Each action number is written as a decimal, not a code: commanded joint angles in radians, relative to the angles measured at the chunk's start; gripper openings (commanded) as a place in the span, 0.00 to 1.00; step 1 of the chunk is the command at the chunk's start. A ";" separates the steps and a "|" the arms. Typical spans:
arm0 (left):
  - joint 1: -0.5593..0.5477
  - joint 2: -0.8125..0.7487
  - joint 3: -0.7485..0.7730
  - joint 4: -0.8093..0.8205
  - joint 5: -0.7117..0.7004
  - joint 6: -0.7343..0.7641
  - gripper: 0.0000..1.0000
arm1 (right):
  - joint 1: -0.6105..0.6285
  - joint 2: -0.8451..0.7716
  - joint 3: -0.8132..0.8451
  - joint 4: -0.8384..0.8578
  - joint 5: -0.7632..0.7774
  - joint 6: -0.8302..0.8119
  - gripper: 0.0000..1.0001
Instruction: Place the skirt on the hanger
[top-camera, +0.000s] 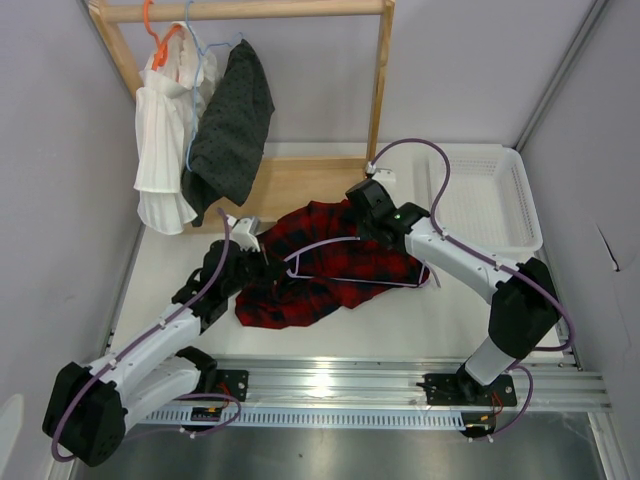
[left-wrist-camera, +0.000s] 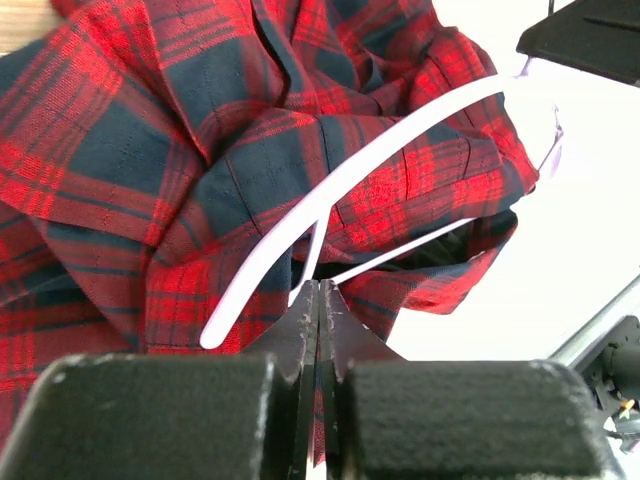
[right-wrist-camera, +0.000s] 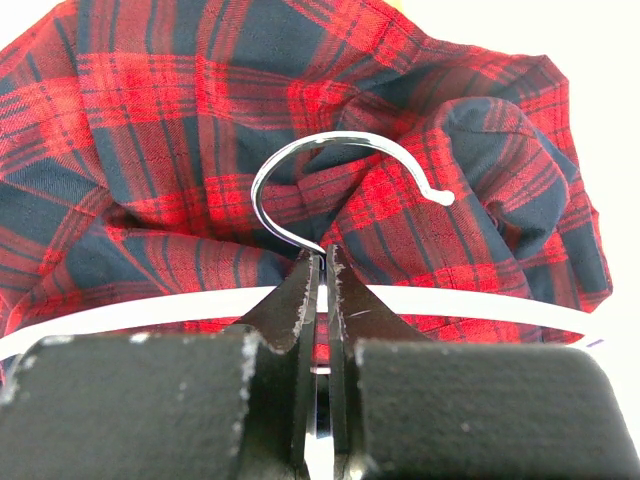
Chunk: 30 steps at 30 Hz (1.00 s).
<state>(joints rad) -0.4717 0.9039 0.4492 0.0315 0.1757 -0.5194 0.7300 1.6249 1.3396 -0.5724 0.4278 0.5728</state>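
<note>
**Both claws closed at the hanger, skirt heaped just beyond**

The left claw (left-wrist-camera: 318, 292) has its jaws pressed together with no real gap. Right at its tips, two thin bars of the lilac hanger (left-wrist-camera: 345, 180) meet an edge of the skirt (left-wrist-camera: 150, 150). I cannot tell whether it pinches bar, cloth or both. The hanger's broad shoulder runs up and away to this claw's right, lying over the cloth. The skirt spreads ahead of the claw and to its left in crumpled folds.

The right claw (right-wrist-camera: 322, 265) is nipped narrow on the stem of the wire hook (right-wrist-camera: 330, 141), which curls up just past its tips. The hanger's shoulder crosses close in front of its fingers, and the skirt fills everything beyond.

The skirt looks soft, light and floppy, so it will likely sag and slide along smooth plastic. A firm edge such as the waistband looks a better hold than a loose fold. The hanger seems thin and springy, and held by the stem it may twist
</note>
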 joint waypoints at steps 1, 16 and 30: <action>0.005 0.012 0.037 0.050 0.048 0.015 0.00 | 0.000 -0.045 0.033 -0.003 0.012 0.015 0.00; -0.113 -0.008 0.101 -0.172 -0.091 0.116 0.40 | -0.020 -0.033 0.033 0.012 -0.003 0.013 0.00; -0.223 0.236 0.364 -0.478 -0.252 0.343 0.42 | -0.030 -0.028 0.015 0.035 -0.027 0.007 0.00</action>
<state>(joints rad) -0.6788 1.1000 0.7486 -0.3626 -0.0608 -0.2653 0.7052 1.6249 1.3396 -0.5713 0.4019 0.5758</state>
